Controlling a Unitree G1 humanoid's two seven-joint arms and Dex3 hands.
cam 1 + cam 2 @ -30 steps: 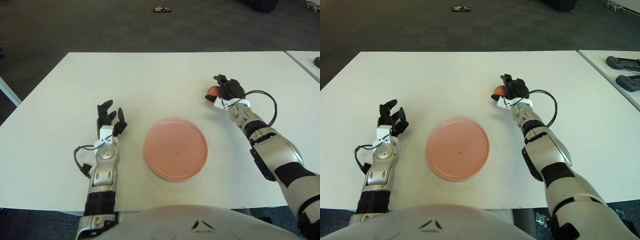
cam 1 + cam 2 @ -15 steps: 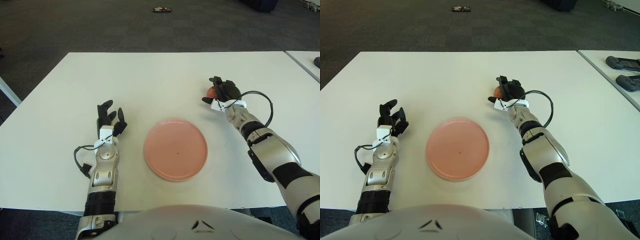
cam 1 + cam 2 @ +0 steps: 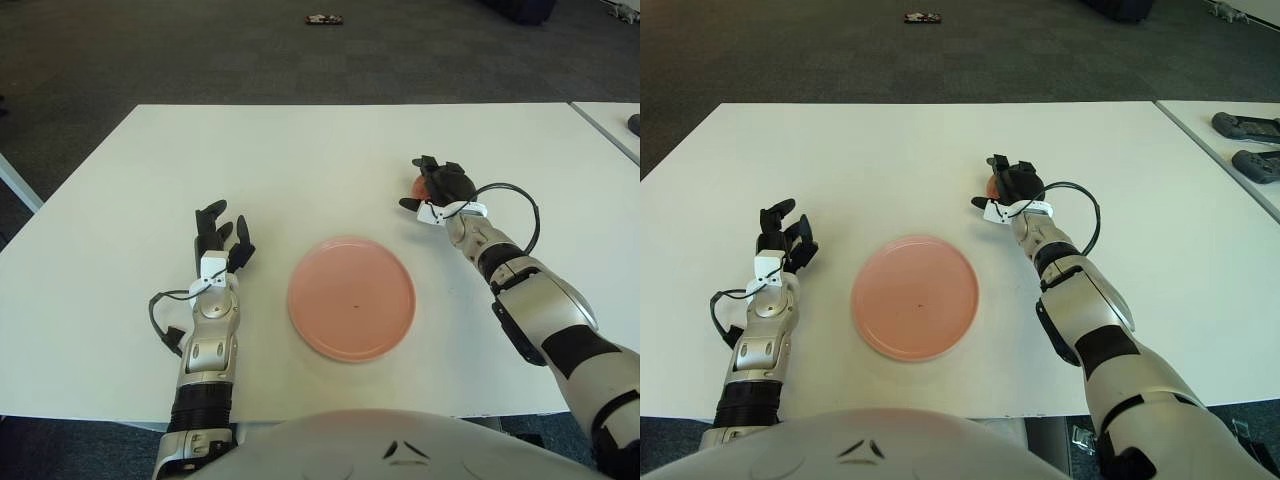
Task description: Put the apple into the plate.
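Your right robot hand [image 3: 441,185] has its fingers open at the apple [image 3: 424,186], right of and beyond the plate [image 3: 351,297]. Next, grasp it, carry it left over the plate and release. Left robot hand [image 3: 220,240] idles, fingers spread.

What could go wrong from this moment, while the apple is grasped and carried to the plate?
1. The right robot hand covers most of the apple, so the coming hold cannot be judged; it may slip and roll on the table.
2. The plate looks shallow; an apple dropped there may roll off.
The left robot hand shows left of the plate, out of the path.
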